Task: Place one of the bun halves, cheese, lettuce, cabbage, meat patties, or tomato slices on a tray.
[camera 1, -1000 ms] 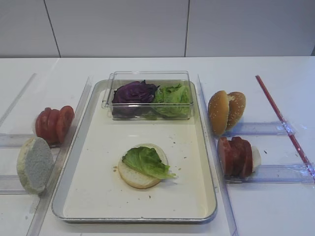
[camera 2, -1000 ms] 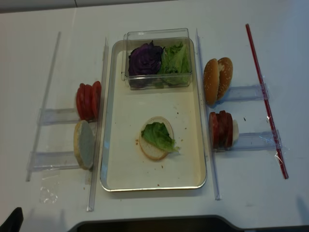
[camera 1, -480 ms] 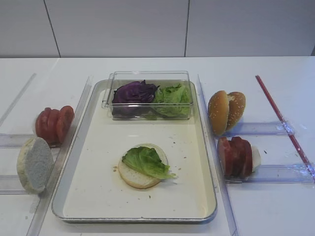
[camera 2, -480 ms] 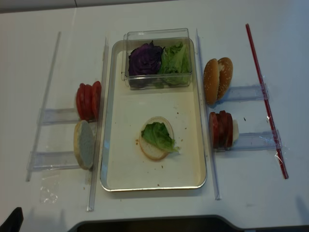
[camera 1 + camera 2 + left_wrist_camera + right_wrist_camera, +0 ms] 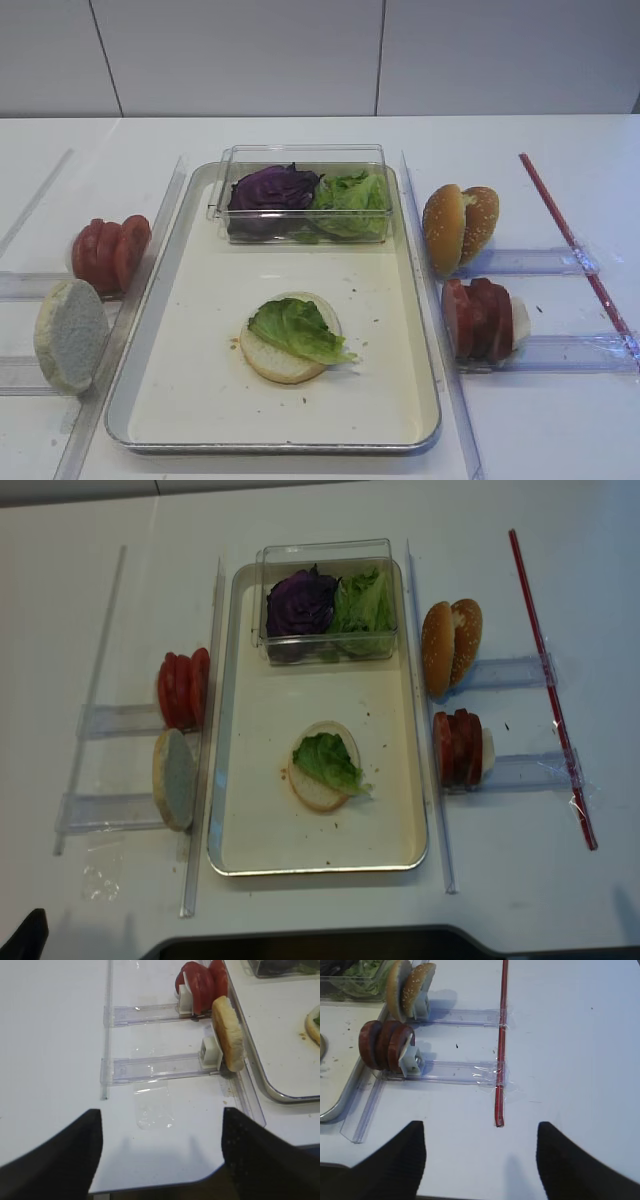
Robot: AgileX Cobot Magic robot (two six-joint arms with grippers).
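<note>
My tray (image 5: 420, 400) is metal, its raised rim shiny, its cream floor matt and speckled. The box (image 5: 300, 155) on it is clear, glossy plastic, like the rails (image 5: 455, 1072) on my smooth white worktop (image 5: 540, 430). The tomato slices (image 5: 108, 250) look wet-glossy; the bun halves (image 5: 460, 228) show matt, seeded crusts.
</note>
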